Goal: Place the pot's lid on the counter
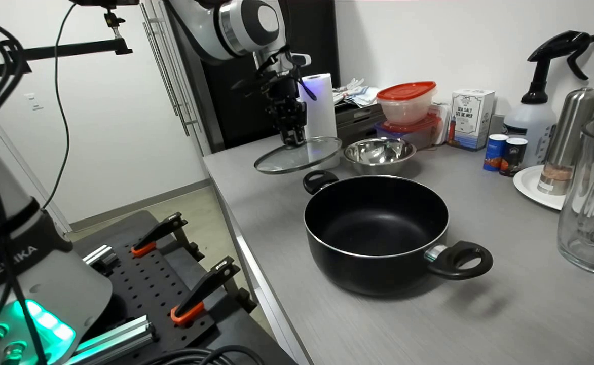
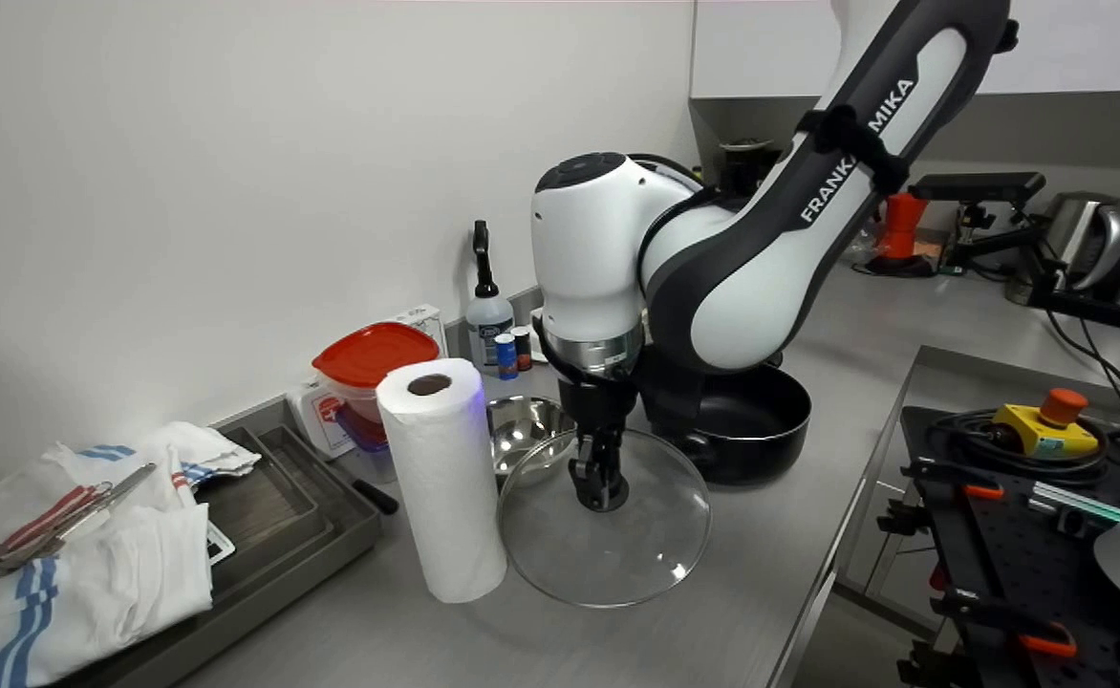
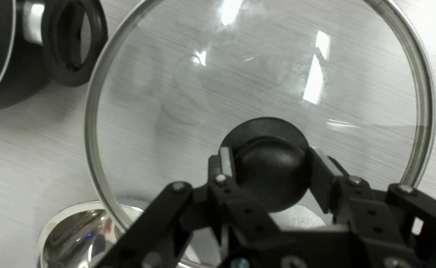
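The clear glass lid (image 1: pixel 283 161) has a metal rim and a black knob. It hangs tilted above the grey counter (image 1: pixel 403 329), with no contact with the counter visible. My gripper (image 1: pixel 293 138) is shut on the lid's knob, with one finger on each side of it in the wrist view (image 3: pixel 270 163). The lid also shows in an exterior view (image 2: pixel 608 564). The wide black pot (image 1: pixel 373 276) stands open and empty on the counter beside the lid. In the wrist view one pot handle (image 3: pixel 97 41) lies close to the lid's rim.
A steel bowl (image 1: pixel 378 154) stands beside the lid, partly under its rim in the wrist view. A paper towel roll (image 2: pixel 445 497) stands upright right beside the lid. A grey tray (image 2: pixel 331 564) with cloths lies past the roll. Lidded containers (image 1: pixel 407 104) stand by the wall.
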Controlling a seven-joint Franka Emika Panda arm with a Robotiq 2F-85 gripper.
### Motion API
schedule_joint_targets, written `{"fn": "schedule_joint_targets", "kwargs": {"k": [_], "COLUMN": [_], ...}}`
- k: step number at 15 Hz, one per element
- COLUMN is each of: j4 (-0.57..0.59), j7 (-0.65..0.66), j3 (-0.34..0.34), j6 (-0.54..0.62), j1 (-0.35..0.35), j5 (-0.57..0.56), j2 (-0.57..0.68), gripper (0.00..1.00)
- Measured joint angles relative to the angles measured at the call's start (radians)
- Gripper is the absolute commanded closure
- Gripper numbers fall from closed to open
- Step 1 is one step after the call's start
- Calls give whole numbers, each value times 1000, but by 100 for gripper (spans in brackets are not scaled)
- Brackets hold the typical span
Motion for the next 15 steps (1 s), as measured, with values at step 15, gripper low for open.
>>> {"fn": "schedule_joint_targets", "kwargs": {"k": [15], "j4": [91], "j7": [-227], "j3": [3], "j6": [16], "j1": [-82], "j5": [167], "j2": [173], "gripper": [75]}}
